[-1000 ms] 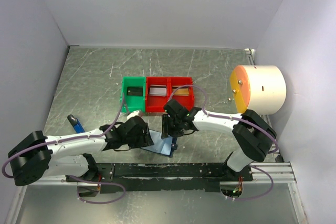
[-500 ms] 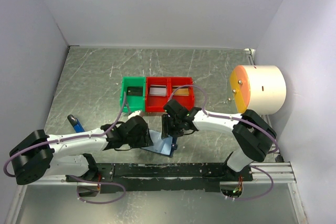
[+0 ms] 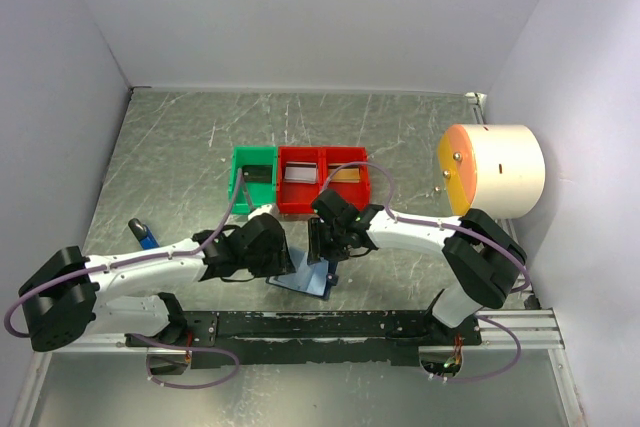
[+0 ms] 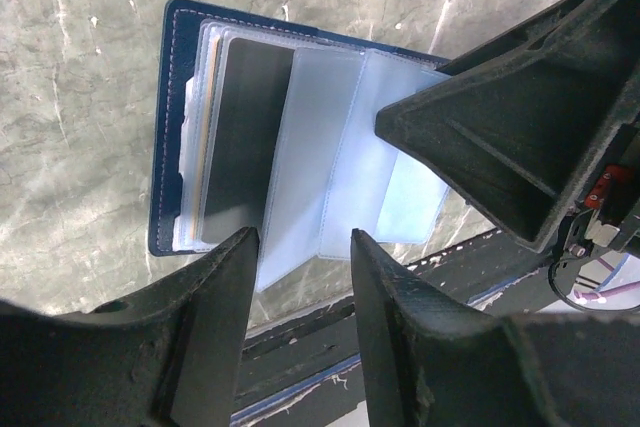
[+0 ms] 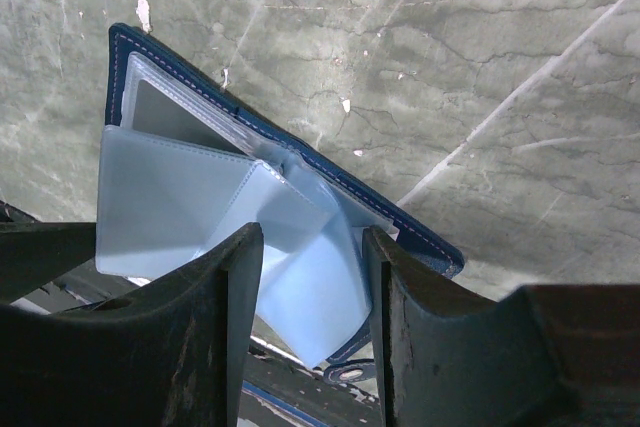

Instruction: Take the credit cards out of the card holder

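Your left fingers (image 4: 225, 287) have closed in over the open card holder (image 4: 168, 147), low and centre on the surface, narrowing but still apart and empty. One dark card (image 4: 245, 137) is still sleeved. Your right fingers (image 5: 235, 277) stand half-open above the fanned pockets (image 5: 180, 202).

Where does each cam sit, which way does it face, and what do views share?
Top external: fixed above and behind the bases, looking down on the table; both arms show, with left gripper and right gripper.
Left wrist: on the left arm, looking down between its own fingers at the open card holder; a right gripper finger intrudes at right.
Right wrist: on the right arm, looking down between its own fingers at that holder.
Shared: all three see the card holder.
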